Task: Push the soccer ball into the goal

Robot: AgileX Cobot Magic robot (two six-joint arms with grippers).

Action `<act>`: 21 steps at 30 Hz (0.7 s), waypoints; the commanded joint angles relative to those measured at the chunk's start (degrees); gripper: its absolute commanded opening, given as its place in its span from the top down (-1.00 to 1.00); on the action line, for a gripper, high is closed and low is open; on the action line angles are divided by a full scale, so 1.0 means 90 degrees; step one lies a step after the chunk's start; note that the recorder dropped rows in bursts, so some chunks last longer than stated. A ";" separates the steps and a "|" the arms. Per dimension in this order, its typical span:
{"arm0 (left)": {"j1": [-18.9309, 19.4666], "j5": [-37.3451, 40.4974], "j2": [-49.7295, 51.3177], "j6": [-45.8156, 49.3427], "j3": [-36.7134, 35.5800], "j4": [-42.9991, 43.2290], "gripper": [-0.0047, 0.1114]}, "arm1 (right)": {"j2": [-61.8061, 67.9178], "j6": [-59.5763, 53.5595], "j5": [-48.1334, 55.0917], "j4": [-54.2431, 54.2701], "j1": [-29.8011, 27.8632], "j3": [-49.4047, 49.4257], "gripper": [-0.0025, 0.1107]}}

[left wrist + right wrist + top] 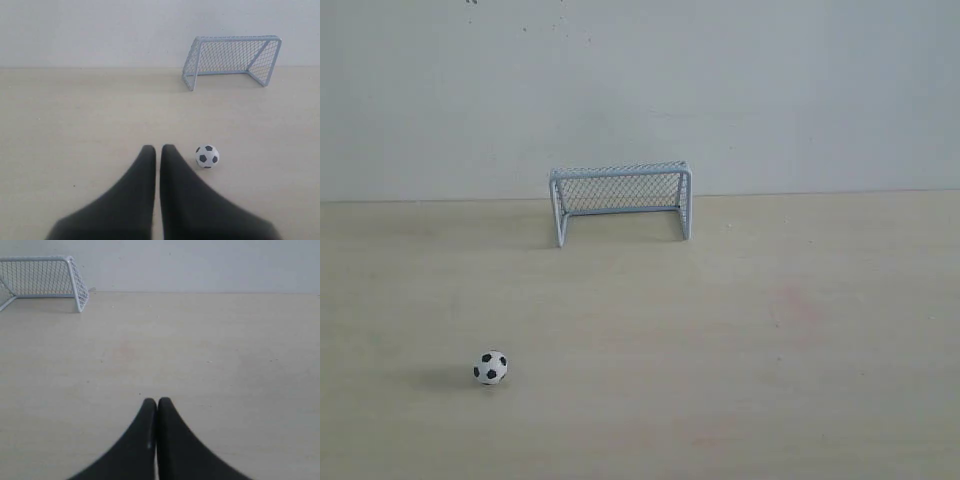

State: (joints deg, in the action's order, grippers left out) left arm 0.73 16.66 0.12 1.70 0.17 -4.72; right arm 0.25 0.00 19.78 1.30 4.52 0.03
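Near-left on the pale table (800,400), the tiny black-and-white soccer ball (491,367) sits ahead of and below the left gripper (158,148), tips pressed together, toward the far blue-white mesh goal (620,190); the right gripper (157,401), likewise closed, is farther away.

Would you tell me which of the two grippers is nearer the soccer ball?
The left gripper: the soccer ball lies ahead of and below it; the right gripper's view shows no ball.

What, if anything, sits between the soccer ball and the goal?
Nothing visible: only bare table between the soccer ball and the goal. The left gripper is short of and above the ball, not touching.
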 commanded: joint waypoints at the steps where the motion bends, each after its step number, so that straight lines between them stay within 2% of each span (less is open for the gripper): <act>1: 0.0026 0.0004 -0.0013 0.0003 -0.0019 -0.0015 0.84 | -0.0027 0.0000 -0.0022 -0.0010 0.0004 -0.0004 0.96; 18: 0.0026 0.0004 -0.0013 0.0003 -0.0019 -0.0015 0.84 | -0.0027 0.0000 -0.0022 -0.0010 0.0004 -0.0004 0.96; 20: 0.0026 -0.0195 -0.0013 0.0002 -0.0019 -0.0015 0.84 | -0.0027 0.0000 -0.0022 -0.0010 0.0004 -0.0004 0.96; 21: 0.0026 -0.0791 -0.0013 0.0002 -0.0019 -0.0015 0.84 | -0.0027 0.0000 -0.0022 -0.0010 0.0004 -0.0004 0.96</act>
State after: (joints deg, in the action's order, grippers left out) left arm 0.73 15.22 0.12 1.70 0.17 -4.72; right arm 0.25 0.00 19.78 1.41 4.52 0.03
